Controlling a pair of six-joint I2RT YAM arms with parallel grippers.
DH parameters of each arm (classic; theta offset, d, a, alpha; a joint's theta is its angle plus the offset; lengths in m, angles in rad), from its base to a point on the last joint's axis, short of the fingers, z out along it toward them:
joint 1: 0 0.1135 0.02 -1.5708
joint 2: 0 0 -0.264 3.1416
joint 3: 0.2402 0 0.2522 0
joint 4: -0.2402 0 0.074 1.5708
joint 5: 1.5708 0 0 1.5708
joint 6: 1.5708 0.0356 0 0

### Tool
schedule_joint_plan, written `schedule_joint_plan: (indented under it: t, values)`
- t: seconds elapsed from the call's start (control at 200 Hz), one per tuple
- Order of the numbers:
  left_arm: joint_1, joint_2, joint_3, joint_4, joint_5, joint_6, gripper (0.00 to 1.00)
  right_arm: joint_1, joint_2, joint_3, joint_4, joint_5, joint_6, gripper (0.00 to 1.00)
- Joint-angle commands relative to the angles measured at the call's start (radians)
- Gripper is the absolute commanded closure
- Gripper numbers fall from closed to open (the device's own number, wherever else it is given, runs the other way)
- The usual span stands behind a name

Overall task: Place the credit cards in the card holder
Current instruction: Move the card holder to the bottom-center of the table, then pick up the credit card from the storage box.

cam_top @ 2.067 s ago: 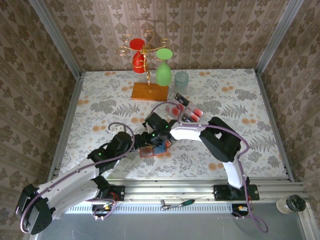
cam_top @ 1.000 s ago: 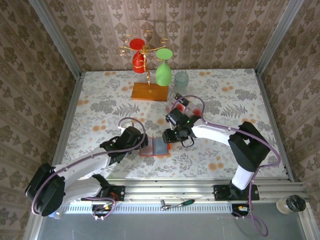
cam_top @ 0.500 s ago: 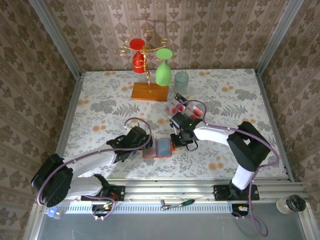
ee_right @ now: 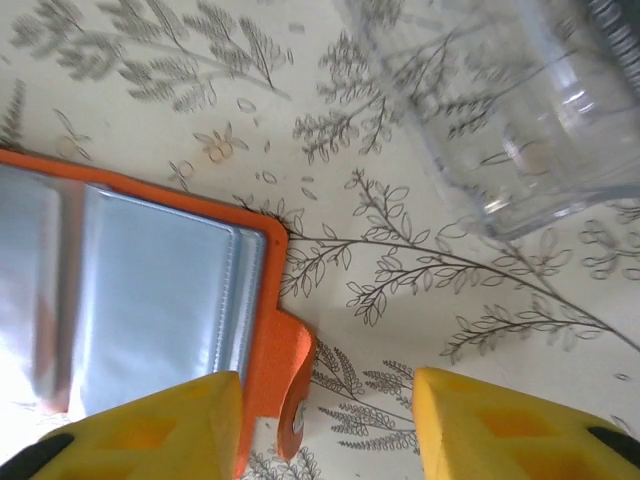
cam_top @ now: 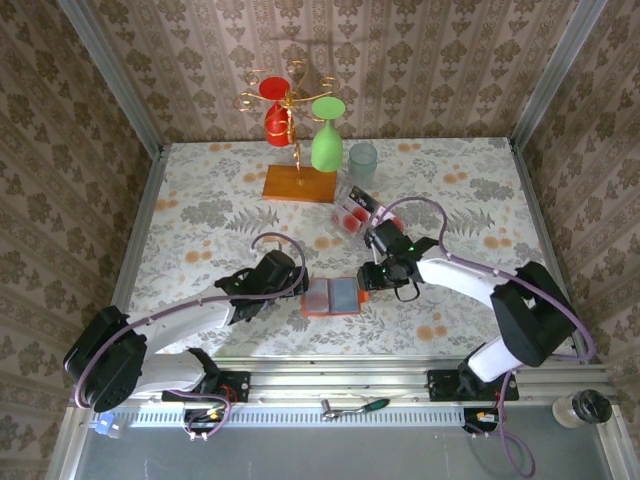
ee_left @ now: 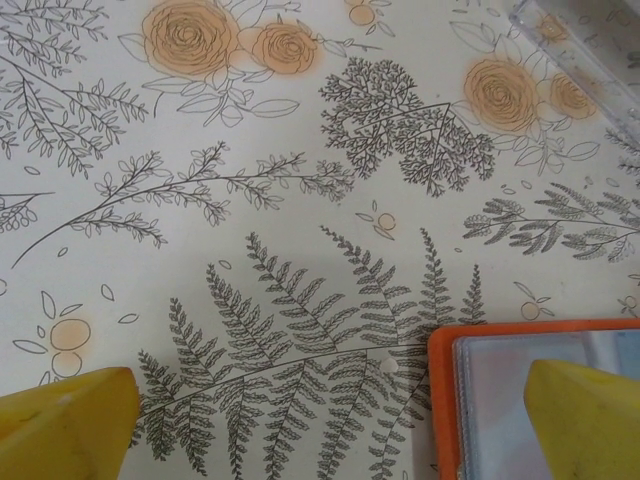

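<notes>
Lying open, orange card holder (cam_top: 331, 296), glossy clear sleeves (ee_right: 150, 290), floral tablecloth (cam_top: 200, 200)

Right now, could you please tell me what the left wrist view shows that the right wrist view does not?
Left wrist view, not the right: large orange roses printed on the tablecloth, and the open left end effector, one fingertip over a corner of the card holder. Right wrist view, not the left: the holder's closing tab, seen between the fingers of the open right end effector. Both: the orange holder's clear sleeves, fern-print cloth, clear plastic at the top right.
</notes>
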Motion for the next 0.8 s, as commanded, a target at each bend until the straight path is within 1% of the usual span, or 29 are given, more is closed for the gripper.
schedule_joint_plan:
  t: [0.0,0.07,0.12,0.175,0.23,0.245,0.34,0.415,0.56,0.675,0.695,0.745,0.795]
  values:
    - [-0.005,-0.008,0.029,-0.016,-0.006,0.027,0.0,-0.026,-0.084,0.044,-0.059,-0.006,-0.013,0.44]
    - [-0.005,-0.018,0.029,-0.019,-0.01,0.027,0.0,-0.05,-0.106,0.067,-0.079,0.026,-0.027,0.36]
    - [-0.004,-0.024,0.029,-0.021,-0.011,0.025,0.0,-0.072,-0.153,0.08,-0.087,0.051,-0.033,0.3]
    - [-0.004,-0.028,0.027,-0.022,-0.012,0.027,0.0,-0.1,-0.179,0.09,-0.084,0.077,-0.038,0.19]
    - [-0.004,-0.028,0.03,-0.025,-0.012,0.027,0.0,-0.129,-0.201,0.098,-0.078,0.101,-0.038,0.01]
    - [-0.004,-0.029,0.032,-0.027,-0.011,0.027,0.0,-0.136,-0.208,0.099,-0.074,0.108,-0.04,0.0]
    - [-0.005,-0.031,0.037,-0.036,-0.012,0.028,0.0,-0.168,-0.258,0.095,-0.037,0.136,-0.059,0.0]
    - [-0.006,-0.036,0.037,-0.034,-0.013,0.029,0.0,-0.176,-0.298,0.085,-0.031,0.185,-0.036,0.0]
    - [-0.006,-0.037,0.034,-0.028,-0.013,0.027,0.0,-0.219,-0.343,0.036,0.027,0.12,-0.036,0.0]
    - [-0.005,-0.034,0.035,-0.027,-0.013,0.028,0.0,-0.218,-0.281,0.092,-0.041,0.114,-0.076,0.0]
    - [-0.005,-0.033,0.034,-0.025,-0.013,0.028,0.0,-0.218,-0.26,0.106,-0.056,0.101,-0.09,0.04]
    - [-0.006,-0.03,0.033,-0.022,-0.011,0.027,0.0,-0.216,-0.21,0.144,-0.088,0.063,-0.125,0.19]
    - [-0.005,-0.028,0.033,-0.02,-0.012,0.024,0.0,-0.213,-0.167,0.178,-0.112,0.039,-0.143,0.27]
